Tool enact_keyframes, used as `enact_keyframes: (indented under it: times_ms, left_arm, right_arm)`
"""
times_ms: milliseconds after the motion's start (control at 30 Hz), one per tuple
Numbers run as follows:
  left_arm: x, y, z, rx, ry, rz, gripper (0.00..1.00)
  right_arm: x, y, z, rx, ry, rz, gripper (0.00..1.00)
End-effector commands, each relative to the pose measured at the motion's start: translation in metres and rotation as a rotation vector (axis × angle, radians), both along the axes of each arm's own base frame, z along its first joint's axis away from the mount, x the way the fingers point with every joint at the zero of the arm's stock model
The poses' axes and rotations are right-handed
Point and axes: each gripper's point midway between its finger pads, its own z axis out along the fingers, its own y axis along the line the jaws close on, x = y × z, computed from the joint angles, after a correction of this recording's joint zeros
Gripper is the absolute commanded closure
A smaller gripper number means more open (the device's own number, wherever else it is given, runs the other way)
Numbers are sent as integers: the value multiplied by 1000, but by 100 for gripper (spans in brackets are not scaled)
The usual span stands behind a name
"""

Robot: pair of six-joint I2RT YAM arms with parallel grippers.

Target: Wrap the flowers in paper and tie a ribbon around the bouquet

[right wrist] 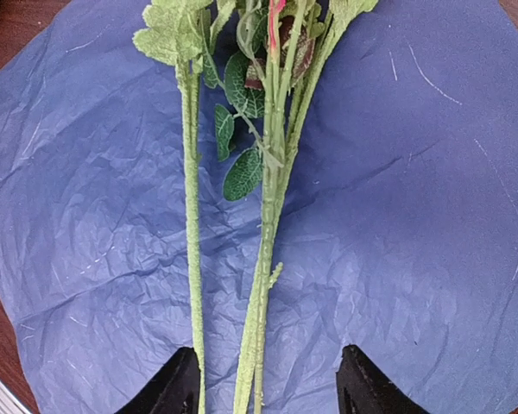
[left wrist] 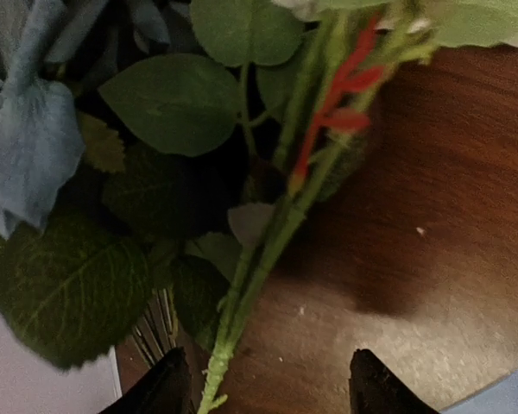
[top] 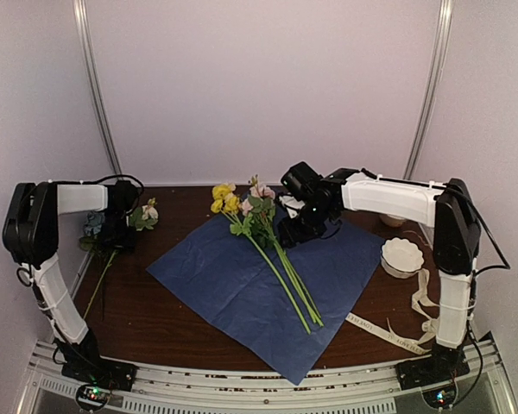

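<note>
flowers lie diagonally on paper, blooms far-left; right pincer, left pincer spread.

We see the left gripper by its two dark fingertips, which stand apart at the bottom edge. A bundle of green stems runs up from between them, close beside the left tip, across the brown table. A red sprig lies along the stems. Broad green leaves and a blue-grey bloom fill the upper left.
</note>
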Motion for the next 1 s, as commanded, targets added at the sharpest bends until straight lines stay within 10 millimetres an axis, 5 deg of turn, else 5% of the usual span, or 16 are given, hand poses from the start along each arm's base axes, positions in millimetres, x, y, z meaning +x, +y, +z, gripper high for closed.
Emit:
enact_keyframes:
  times_ms: [0, 267, 600, 633, 767, 967]
  left_arm:
    - [6, 27, -3, 132, 79, 23, 33]
    - [16, 39, -15, 118, 141, 41, 41]
    - [12, 39, -24, -4, 177, 35, 100]
    - [11, 38, -24, -12, 180, 35, 100]
    - [10, 32, 0, -39, 87, 50, 100]
    - [12, 6, 75, -127, -172, 28, 100]
  right_arm:
    - [-1, -5, 36, 30, -59, 15, 44]
    - [-8, -3, 41, 53, -48, 45, 44]
    - [-7, -10, 58, 42, -98, 48, 43]
    - [-6, -10, 59, 44, -101, 48, 43]
    - [-6, -13, 63, 38, -112, 46, 43]
    - [-7, -12, 70, 50, -121, 50, 43]
